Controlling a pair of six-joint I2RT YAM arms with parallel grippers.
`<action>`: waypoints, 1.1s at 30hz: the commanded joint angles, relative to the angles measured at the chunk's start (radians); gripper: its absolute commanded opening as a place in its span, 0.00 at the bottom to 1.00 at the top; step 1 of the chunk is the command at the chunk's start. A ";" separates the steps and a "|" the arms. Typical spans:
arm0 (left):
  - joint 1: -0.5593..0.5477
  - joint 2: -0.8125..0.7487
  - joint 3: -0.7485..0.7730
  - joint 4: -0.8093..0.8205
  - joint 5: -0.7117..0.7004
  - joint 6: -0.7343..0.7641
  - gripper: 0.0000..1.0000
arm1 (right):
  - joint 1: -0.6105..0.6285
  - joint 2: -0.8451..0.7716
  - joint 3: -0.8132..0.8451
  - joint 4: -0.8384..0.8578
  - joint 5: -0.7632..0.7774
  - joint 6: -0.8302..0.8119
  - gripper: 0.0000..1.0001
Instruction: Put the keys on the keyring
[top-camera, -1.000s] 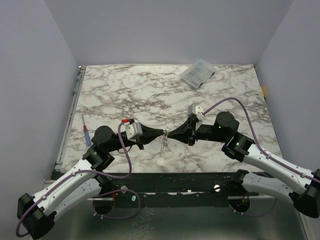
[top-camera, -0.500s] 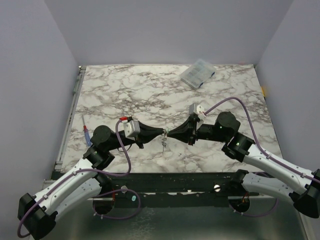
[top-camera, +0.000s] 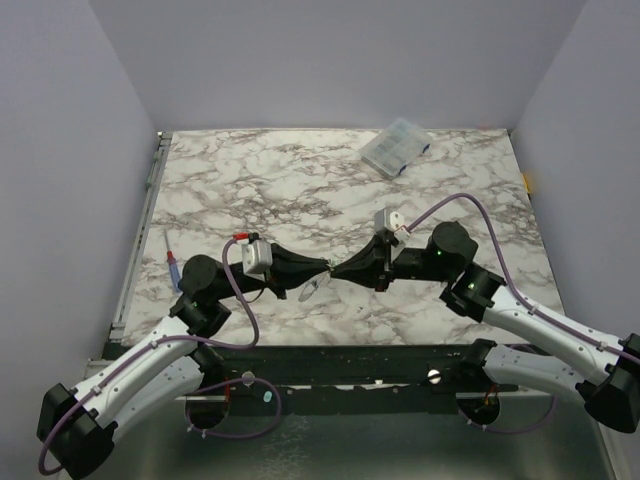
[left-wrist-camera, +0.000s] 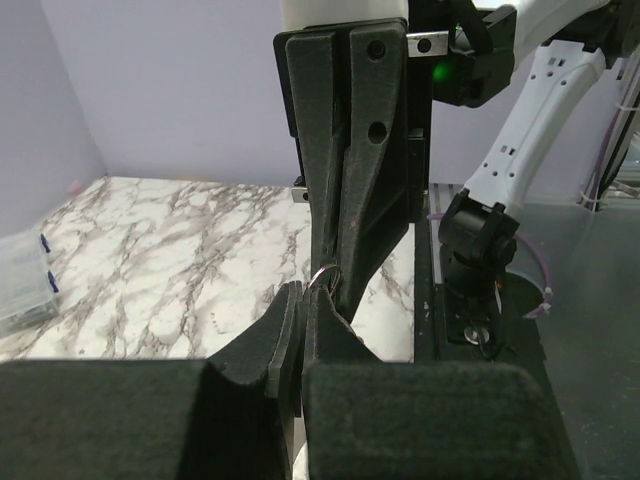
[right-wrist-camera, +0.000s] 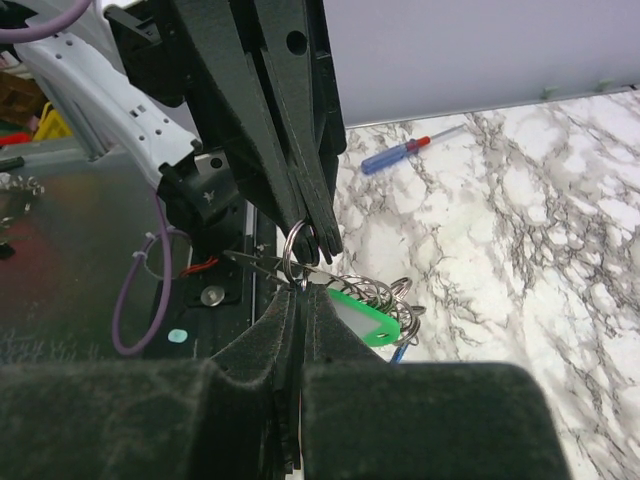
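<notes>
Right wrist view: left end effector (right-wrist-camera: 318, 238) and right end effector (right-wrist-camera: 303, 292) are both clenched tip to tip on the thin silvery metal keyring (right-wrist-camera: 296, 250), held above the white marbled surface (right-wrist-camera: 560, 250) near its front edge. Silvery key with bright green plastic tag (right-wrist-camera: 362, 318) hangs just beside the right fingertips. A blue tag (right-wrist-camera: 400, 350) peeks out below it, but its key can't be made out.

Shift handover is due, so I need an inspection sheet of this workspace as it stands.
Surface: grey-veined white marble tabletop, flat.
Job's things: thin silvery keyring pinched between both grippers; green plastic key tag hanging just below.
Clutter: clear plastic compartment box at far edge; blue-and-red screwdriver at left edge.
Grippers: left gripper and right gripper tip to tip, both shut on keyring.
Cables: purple cables looping along both arms.
Surroundings: plain lavender walls.
</notes>
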 joint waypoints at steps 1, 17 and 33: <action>0.012 -0.001 0.005 0.154 0.030 -0.048 0.00 | 0.006 0.007 0.024 -0.017 -0.059 -0.028 0.01; 0.021 0.027 0.014 0.160 0.094 -0.075 0.00 | 0.006 -0.018 0.121 -0.200 -0.134 -0.103 0.01; 0.024 0.063 0.015 0.160 0.142 -0.084 0.00 | 0.006 -0.008 0.217 -0.402 -0.213 -0.139 0.01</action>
